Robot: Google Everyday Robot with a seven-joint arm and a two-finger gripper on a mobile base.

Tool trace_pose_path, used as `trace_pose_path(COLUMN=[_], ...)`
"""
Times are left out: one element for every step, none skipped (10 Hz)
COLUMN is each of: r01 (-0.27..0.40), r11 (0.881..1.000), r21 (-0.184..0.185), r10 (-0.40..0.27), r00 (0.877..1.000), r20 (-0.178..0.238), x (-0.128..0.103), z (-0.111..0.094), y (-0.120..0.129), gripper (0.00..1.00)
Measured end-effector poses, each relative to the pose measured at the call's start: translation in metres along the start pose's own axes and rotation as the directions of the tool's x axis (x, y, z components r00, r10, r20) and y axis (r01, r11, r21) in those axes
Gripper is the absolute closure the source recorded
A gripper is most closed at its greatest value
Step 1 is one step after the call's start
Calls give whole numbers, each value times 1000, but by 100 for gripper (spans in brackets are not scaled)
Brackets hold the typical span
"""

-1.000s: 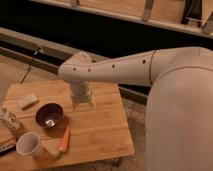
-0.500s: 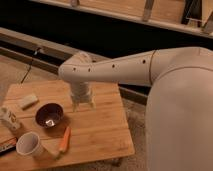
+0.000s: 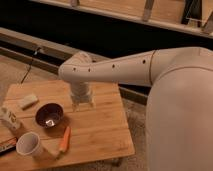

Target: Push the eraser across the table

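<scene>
Gripper [image 3: 82, 104] is seen pointed down over the middle of the table [image 3: 105, 135], just right of the dark bowl [image 3: 49, 115]. Jaws are part open. Contact with the tabletop cannot be told. The eraser [image 3: 28, 101], a pale block, is found lying flat near the far-left corner, well apart from the gripper. An orange carrot [image 3: 64, 139] is laid on the near side of the bowl, with a white cup [image 3: 29, 145] to its left.
</scene>
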Motion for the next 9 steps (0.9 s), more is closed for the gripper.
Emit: trace_pose_path(r01=[26,99,174,227,290,339,385,433,469], r11=[1000,995,984,972,953,936,917,895,875], r21=[4,16,41,60,82,91,100,108,115], r10=[-26,-100,-178,-233,-299,-350,-397,-446,-483], r00=[999,992,978,964,944,924,904,881,862], r20=[24,74,110,127,141,152,159,161,154], x=[-3,-5,-3,0,5,8,11,13,16], z=[-9,-31,-52,-65,-77,-82,-83,-82,-78], y=[4,23,44,60,82,102,121,142,157], gripper=[35,35,35,35,36,42,50,60,67])
